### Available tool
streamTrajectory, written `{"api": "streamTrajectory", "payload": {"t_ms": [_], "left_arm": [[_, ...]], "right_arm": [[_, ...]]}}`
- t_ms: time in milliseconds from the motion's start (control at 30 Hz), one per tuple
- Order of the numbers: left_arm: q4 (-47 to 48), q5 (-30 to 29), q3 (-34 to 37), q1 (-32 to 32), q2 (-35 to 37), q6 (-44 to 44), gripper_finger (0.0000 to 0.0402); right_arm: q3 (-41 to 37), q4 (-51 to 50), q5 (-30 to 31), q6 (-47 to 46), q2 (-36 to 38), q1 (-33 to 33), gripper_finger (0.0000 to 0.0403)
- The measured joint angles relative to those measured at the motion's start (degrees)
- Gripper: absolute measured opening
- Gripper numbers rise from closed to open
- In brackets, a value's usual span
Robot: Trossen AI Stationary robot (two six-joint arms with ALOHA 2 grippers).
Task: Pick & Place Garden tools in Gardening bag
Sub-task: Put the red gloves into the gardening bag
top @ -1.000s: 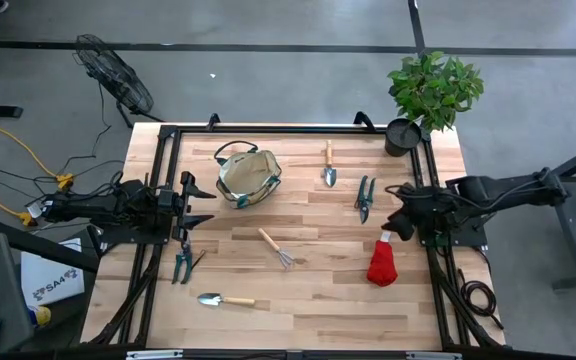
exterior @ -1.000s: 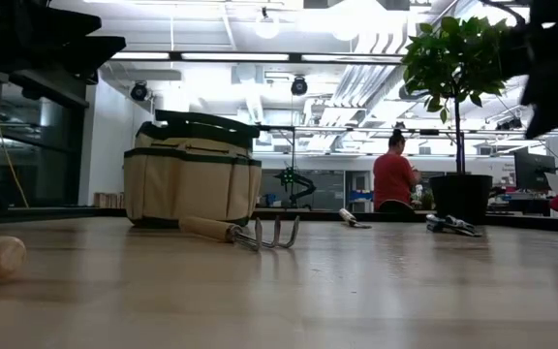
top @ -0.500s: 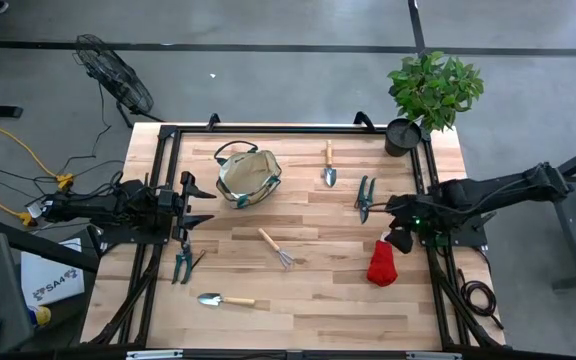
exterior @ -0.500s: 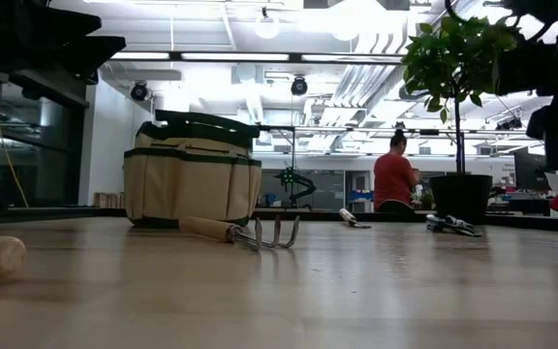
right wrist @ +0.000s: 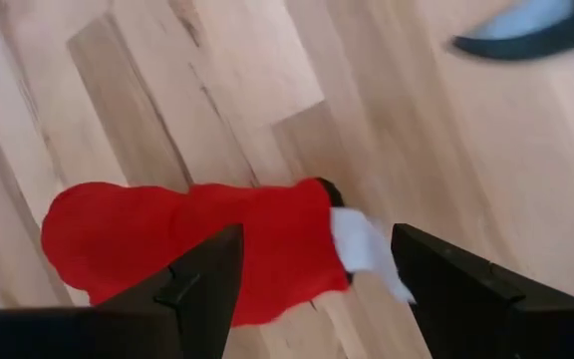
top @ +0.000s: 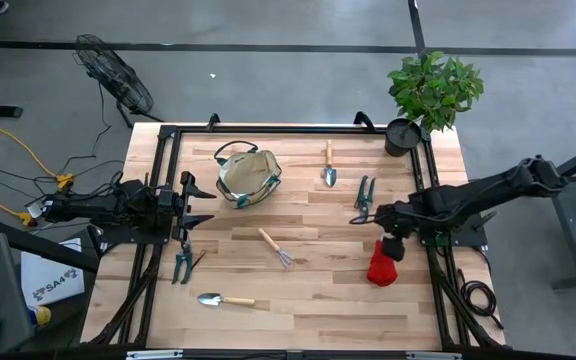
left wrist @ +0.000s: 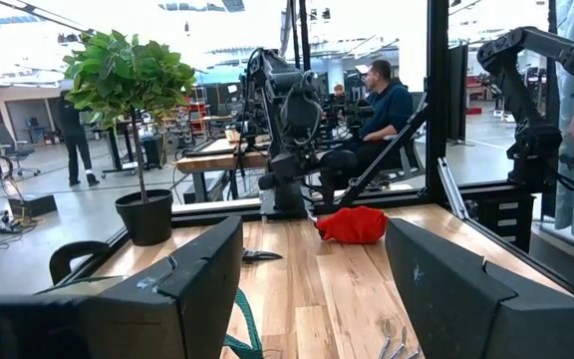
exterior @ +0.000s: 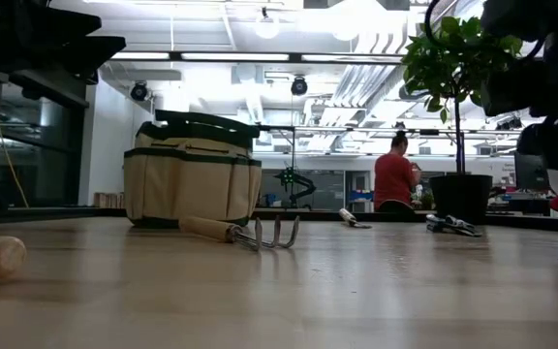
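Right wrist view: the right gripper (right wrist: 307, 274) was held partly open, empty, just above the red, white-topped cloth item (right wrist: 197, 249) lying on the wooden table (right wrist: 217, 80). Lowering and squeezing seemed needed next.

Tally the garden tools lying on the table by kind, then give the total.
Trowels: 2
Hand rake: 1
Pruning shears: 2
Red cloth item: 1
Total: 6
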State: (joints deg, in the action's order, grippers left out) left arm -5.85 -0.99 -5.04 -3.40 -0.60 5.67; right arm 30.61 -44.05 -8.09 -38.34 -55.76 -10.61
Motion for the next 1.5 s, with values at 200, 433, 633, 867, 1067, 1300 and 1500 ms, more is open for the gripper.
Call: {"api": "streamTrajectory", "payload": {"t_ms": [200, 433, 633, 867, 1067, 1300, 1500], "left_arm": [[0.0, 0.0, 0.0, 0.0, 0.0, 0.0, 0.0242], [0.0, 0.0, 0.0, 0.0, 0.0, 0.0, 0.0242], [0.0, 0.0, 0.0, 0.0, 0.0, 0.0, 0.0242], [0.0, 0.0, 0.0, 0.0, 0.0, 0.0, 0.0242], [0.0, 0.0, 0.0, 0.0, 0.0, 0.0, 0.0242], [0.0, 0.0, 0.0, 0.0, 0.0, 0.0, 0.0242], [0.0, 0.0, 0.0, 0.0, 0.0, 0.0, 0.0242]], "right_arm": [[0.0, 0.9, -2.2, 1.0, -3.1, 0.0, 0.0248], [0.0, 1.2, -5.0, -0.3, -4.3, 0.0, 0.0248], [0.0, 1.5, -7.1, -0.4, -4.3, 0.0, 0.0246], [0.0, 1.5, -7.5, -0.4, -4.3, 0.0, 0.0196], [0.0, 1.4, -8.9, -0.4, -4.3, 0.0, 0.0122], [0.0, 1.4, -9.6, -0.4, -4.3, 0.0, 0.0054], [0.0, 1.4, -10.2, -0.5, -4.3, 0.0, 0.0008]]}}
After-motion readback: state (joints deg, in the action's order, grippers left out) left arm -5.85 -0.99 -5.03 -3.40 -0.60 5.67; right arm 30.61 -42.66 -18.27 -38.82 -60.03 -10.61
